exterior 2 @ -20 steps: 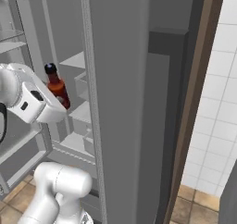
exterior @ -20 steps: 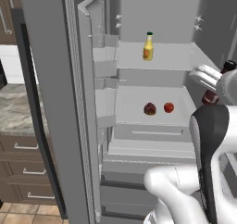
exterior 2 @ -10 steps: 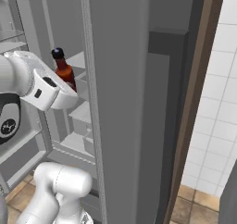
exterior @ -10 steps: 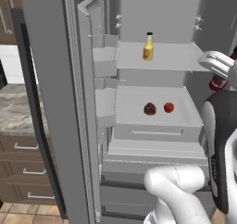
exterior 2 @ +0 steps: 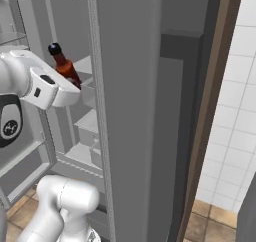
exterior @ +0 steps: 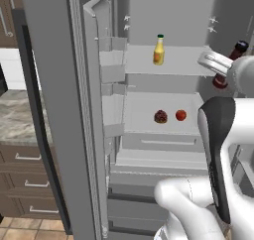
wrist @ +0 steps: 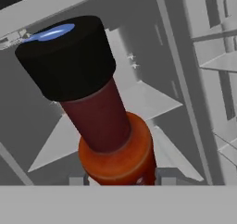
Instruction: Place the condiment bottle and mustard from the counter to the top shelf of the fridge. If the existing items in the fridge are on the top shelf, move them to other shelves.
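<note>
A: Item one, the fridge (exterior: 59, 110). We see it standing open, pale grey inside, its door swung to the left with bins on it.

B: Item two, the mustard (exterior: 158, 50). We log it upright on the top shelf (exterior: 183, 65), toward the middle, yellow with a green cap.

A: Item three, the condiment bottle (exterior 2: 64, 66). We find it at the right edge of the fridge opening, at about the height of the top shelf, tilted, black cap uppermost. In the left base view its cap and dark red neck show just behind the white hand.

B: The gripper (wrist: 121, 181): we record it closed on the lower body of the condiment bottle; in the hand view the finger tips sit at either side of the orange-red label.

A: Item four, the existing items. We note a dark maroon bumpy fruit (exterior: 160, 116) and a smooth red tomato (exterior: 181, 115) just beside each other, apart, on the shelf below the top one.

B: Item five, the counter (exterior: 15, 117). We list marbled stone at the far left, over brown drawers (exterior: 22, 182).
</note>
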